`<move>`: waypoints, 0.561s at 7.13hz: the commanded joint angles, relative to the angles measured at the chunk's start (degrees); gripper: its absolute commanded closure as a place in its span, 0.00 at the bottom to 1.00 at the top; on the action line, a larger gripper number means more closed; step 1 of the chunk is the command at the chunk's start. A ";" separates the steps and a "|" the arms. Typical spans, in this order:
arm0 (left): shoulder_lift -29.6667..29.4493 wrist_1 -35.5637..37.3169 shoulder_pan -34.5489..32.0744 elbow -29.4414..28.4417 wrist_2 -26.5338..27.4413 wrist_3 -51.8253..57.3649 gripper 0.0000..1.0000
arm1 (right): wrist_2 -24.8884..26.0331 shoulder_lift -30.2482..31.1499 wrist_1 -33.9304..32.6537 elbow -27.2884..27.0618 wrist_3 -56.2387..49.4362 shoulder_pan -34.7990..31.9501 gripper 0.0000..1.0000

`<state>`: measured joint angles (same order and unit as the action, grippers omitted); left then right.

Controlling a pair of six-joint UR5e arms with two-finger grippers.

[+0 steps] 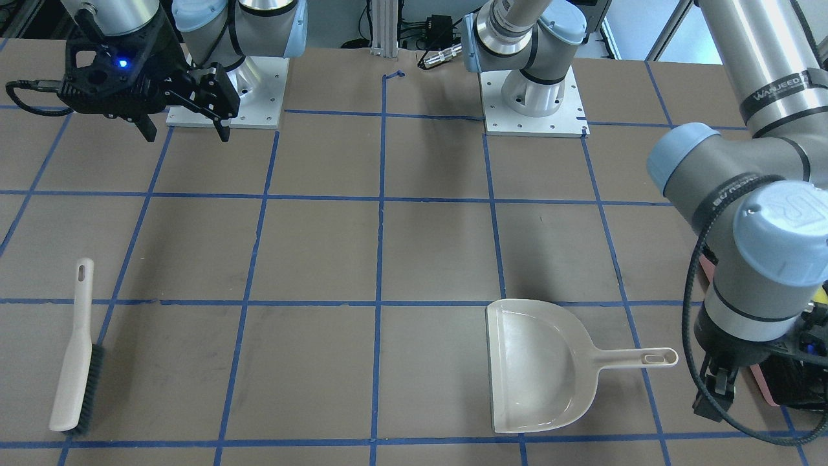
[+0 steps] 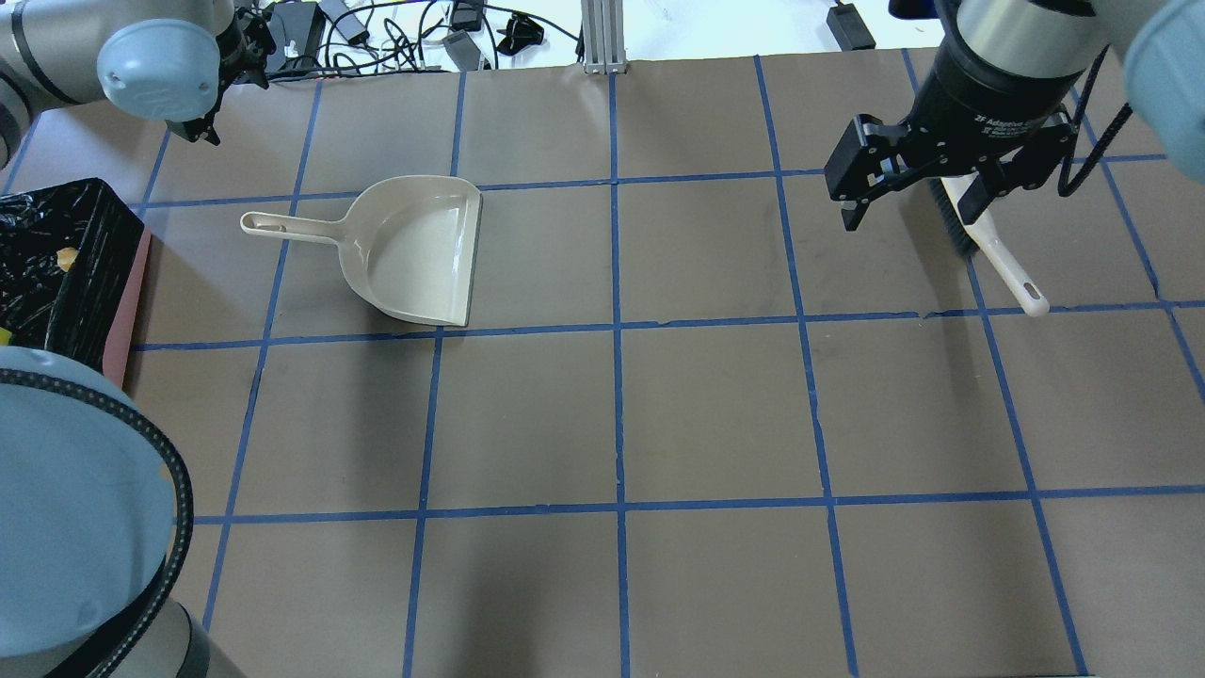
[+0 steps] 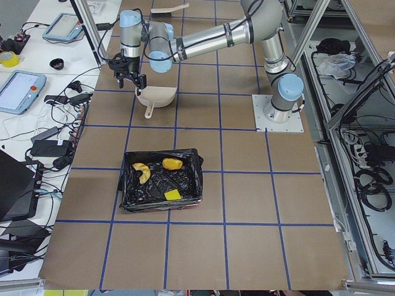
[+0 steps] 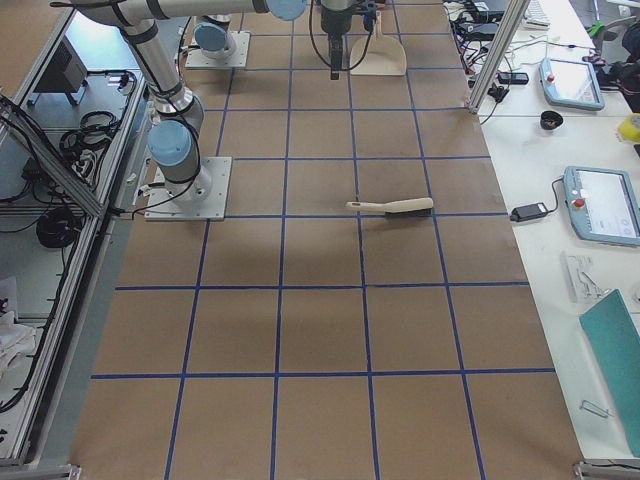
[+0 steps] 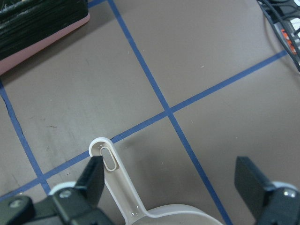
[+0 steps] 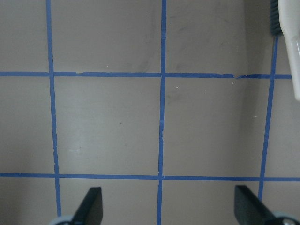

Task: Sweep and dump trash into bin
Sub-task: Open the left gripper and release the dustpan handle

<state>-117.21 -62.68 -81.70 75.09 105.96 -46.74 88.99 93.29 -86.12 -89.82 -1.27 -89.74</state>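
The trash lies inside the bin (image 3: 192, 161), a pink box lined with a black bag: a tan curved piece (image 3: 141, 172), an orange lump (image 3: 172, 163) and a yellow wedge (image 3: 173, 195). The beige dustpan (image 2: 414, 250) rests flat on the table with nothing in it. My left gripper (image 5: 168, 166) hovers open above the end of the dustpan's handle (image 5: 110, 161), which lies beside its left finger. My right gripper (image 2: 918, 193) is open and holds nothing, raised above the table just beside the brush (image 2: 998, 254), which lies flat.
The bin's corner (image 5: 47, 33) shows just beyond the dustpan handle, and it sits well inside the table's edges. Cables and tablets lie past the far edge (image 3: 37, 92). Blue tape lines grid the brown table (image 2: 715, 414).
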 commanded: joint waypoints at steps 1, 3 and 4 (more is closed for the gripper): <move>3.64 -2.26 -1.44 0.23 -3.37 9.63 0.00 | -0.39 -0.83 -0.36 -1.76 0.13 0.00 0.00; 7.33 -10.22 -1.62 0.14 -7.24 20.59 0.00 | -0.31 -0.91 -0.45 -1.77 0.13 0.00 0.00; 9.17 -13.23 -2.49 0.40 -9.18 23.94 0.00 | -0.31 -0.83 -0.36 -1.77 0.22 0.00 0.00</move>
<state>-110.38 -71.60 -83.45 75.26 99.29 -27.91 88.68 92.43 -86.53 -91.53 -1.12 -89.74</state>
